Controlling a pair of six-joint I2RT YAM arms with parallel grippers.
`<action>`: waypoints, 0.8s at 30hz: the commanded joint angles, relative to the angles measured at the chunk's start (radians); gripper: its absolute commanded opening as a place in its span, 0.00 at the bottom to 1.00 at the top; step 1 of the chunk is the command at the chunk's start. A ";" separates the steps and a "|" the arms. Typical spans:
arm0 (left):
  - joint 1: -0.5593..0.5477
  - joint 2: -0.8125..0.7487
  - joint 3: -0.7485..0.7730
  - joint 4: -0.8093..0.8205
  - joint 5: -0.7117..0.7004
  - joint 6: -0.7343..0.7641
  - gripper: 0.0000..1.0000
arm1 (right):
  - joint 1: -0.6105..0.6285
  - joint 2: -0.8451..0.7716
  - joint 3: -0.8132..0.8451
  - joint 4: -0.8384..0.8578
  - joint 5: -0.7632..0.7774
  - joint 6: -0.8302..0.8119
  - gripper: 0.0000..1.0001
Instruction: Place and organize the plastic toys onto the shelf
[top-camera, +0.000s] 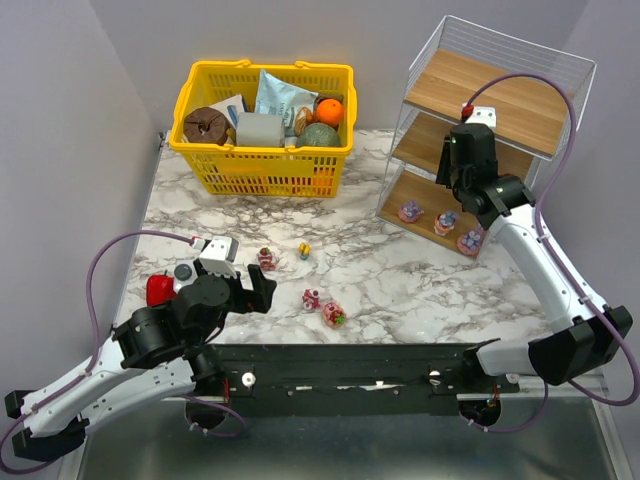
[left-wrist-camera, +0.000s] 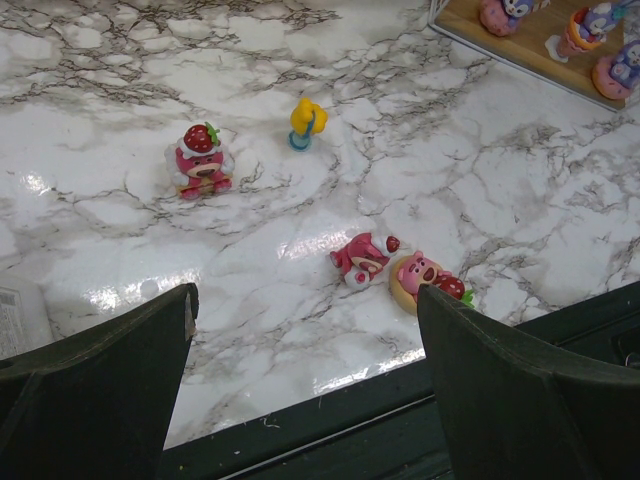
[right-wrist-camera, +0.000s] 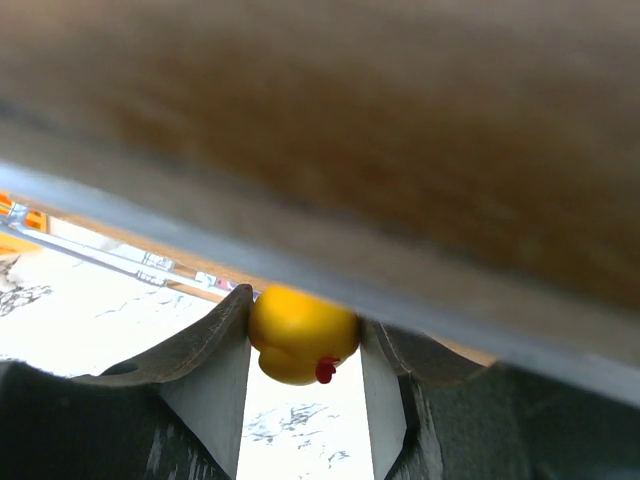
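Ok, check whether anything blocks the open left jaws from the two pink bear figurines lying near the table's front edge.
Nothing visible does. Only bare marble tabletop lies between the open left jaws and the two pink plastic bear figurines, which lie side by side. The upright strawberry-capped bear and yellow toy stand farther back.

Yellow duck (right-wrist-camera: 300, 335); white marble table (top-camera: 400, 290), grey veins; yellow basket (top-camera: 262, 152).

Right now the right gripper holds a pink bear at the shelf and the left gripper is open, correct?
No: what the right gripper holds is a yellow duck, as the right wrist view shows. The rest is right.
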 joint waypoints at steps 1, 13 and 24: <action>0.004 0.004 -0.007 0.004 -0.021 0.006 0.99 | -0.010 0.021 -0.015 0.020 0.053 -0.023 0.48; 0.004 0.004 -0.008 0.003 -0.019 0.006 0.99 | -0.016 0.029 -0.067 0.075 0.105 -0.003 0.46; 0.004 0.001 -0.008 0.001 -0.024 0.004 0.99 | -0.016 -0.035 -0.147 0.221 0.171 -0.063 0.41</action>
